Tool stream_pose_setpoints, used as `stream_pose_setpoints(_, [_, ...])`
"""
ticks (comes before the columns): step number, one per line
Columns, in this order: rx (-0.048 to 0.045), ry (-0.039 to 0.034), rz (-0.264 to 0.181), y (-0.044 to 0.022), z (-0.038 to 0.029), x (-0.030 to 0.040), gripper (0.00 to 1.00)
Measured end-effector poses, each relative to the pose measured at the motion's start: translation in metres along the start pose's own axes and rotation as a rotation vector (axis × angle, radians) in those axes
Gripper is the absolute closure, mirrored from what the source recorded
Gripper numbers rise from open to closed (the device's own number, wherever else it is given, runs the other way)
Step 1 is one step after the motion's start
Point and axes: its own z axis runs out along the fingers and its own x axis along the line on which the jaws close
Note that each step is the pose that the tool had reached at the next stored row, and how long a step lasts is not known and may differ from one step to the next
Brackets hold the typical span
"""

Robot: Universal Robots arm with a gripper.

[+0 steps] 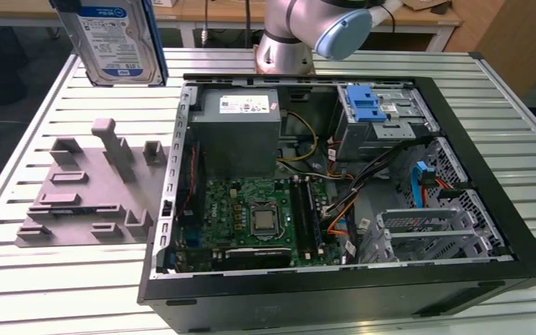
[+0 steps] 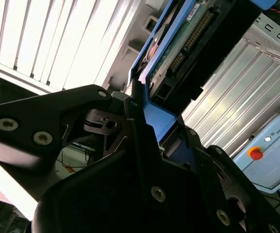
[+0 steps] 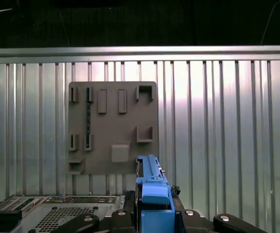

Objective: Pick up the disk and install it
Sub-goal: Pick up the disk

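Disk (image 1: 119,38) hangs upright in the air at the exterior view's far left, above the slatted worktop (image 1: 54,286) and outside the open computer case (image 1: 343,293). The pincer (image 3: 154,200) is pinching it by its blue frame, edge-on in the first wrist view. Near it on the worktop lies a grey holder board (image 1: 82,188). To my eye the carry wants a firm, square hold, keeping the disk clear of the case wall. Its blue-and-white label bears print too small to read, as does the white sticker (image 1: 243,105) on the grey power box (image 1: 240,139).
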Motion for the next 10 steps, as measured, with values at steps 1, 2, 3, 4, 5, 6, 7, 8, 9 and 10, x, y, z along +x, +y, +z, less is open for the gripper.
stream_pose_setpoints(1, [-0.0001, 0.0, 0.0, -0.0005, 0.0, 0.0, 0.64])
stream_pose_setpoints(2, [-0.0001, 0.0, 0.0, -0.001, 0.0, 0.0, 0.64])
stream_pose_setpoints(3, [-0.0001, 0.0001, 0.0, -0.0016, -0.0001, 0.0, 0.64])
stream_pose_setpoints(4, [-0.0001, 0.0001, 0.0, -0.0021, -0.0001, -0.0001, 0.64])
stream_pose_setpoints(5, [-0.0001, 0.0, 0.0, -0.0025, -0.0001, -0.0001, 0.64])
stream_pose_setpoints(6, [0.0, 0.0, 0.0, -0.003, 0.0, -0.0001, 0.64])
stream_pose_setpoints(7, [-0.0001, 0.0001, 0.0, -0.0034, -0.0001, -0.0001, 0.64])
stream_pose_setpoints(8, [-0.0001, 0.0001, 0.0, -0.0039, -0.0001, -0.0001, 0.64])
stream_pose_setpoints(9, [0.0, 0.0, 0.0, -0.0043, -0.0001, -0.0001, 0.64])
stream_pose_setpoints(10, [0.0, 0.0, 0.0, -0.0047, -0.0001, -0.0002, 0.64])
